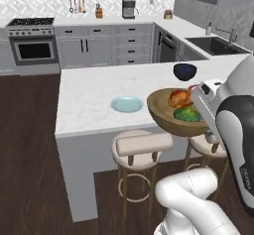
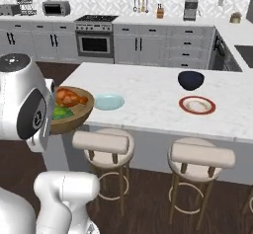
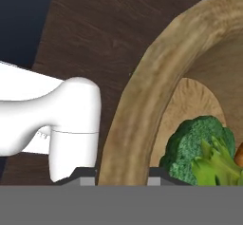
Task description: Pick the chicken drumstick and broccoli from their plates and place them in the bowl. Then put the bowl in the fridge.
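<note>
We had the wooden bowl [image 1: 171, 114] up off the tabletop [image 1: 94, 95], hanging out past its near edge. In the hand view the fingers [image 3: 122, 179] were pinched on the bowl's rim [image 3: 137, 110], one dark tip on either side of the wall, so they stood narrow and gripping the bowl.

Inside it, the chicken drumstick [image 1: 179, 98] lay toward the 12 o'clock side and the broccoli [image 1: 187, 114] sat just beside it at about 5 o'clock, the two touching or nearly so. From the right base view we caught the same load: drumstick [image 2: 69, 97] on top, green floret [image 2: 60, 112] tucked below it against the arm, and the bowl [image 2: 74, 114] half hidden behind the white wrist.

On the tabletop the light blue-teal plate [image 1: 127, 104] lay bare at 9 o'clock of the bowl, near it but apart. The red-rimmed white plate [image 2: 197, 105] sat well over at 3 o'clock in the right base view, with the dark blue-black bowl [image 2: 190, 80] just behind it at 12 o'clock. Two cushioned stools [image 2: 103, 144] stood under the tabletop's edge, neither one directly below the lifted bowl. We couldn't make out the fridge from where we stood. In the hand view, dark wood floor [image 3: 90, 39] showed beyond the rim.
</note>
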Robot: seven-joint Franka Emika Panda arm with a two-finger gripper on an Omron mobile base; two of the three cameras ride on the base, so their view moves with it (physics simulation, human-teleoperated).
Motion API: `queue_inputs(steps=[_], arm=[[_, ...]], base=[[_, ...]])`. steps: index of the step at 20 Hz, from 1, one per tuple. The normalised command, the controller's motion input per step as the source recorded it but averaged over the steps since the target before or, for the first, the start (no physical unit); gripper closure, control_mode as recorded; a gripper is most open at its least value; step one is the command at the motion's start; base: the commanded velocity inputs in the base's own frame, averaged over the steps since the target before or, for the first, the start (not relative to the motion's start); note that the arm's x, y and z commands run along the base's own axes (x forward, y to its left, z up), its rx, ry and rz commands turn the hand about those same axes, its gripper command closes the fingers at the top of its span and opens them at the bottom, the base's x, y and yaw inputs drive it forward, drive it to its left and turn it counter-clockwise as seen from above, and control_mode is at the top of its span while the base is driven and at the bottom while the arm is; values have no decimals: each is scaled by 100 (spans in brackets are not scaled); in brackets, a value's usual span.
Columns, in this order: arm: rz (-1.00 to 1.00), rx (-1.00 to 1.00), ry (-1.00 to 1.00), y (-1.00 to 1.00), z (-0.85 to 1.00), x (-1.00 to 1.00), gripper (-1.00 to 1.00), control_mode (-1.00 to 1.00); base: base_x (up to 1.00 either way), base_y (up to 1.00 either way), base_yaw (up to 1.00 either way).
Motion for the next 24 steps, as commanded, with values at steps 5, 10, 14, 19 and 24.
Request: queue_inputs(steps=[5,10,14,19,24], arm=[[0,0,0,0,0,0,100,100],[0,0,0,0,0,0,100,100],[0,0,0,0,0,0,100,100],[0,0,0,0,0,0,100,100],[0,0,0,0,0,0,100,100]], base=[[0,100,17],[9,100,29],[45,100,16],[56,100,-8],[61,100,-26]])
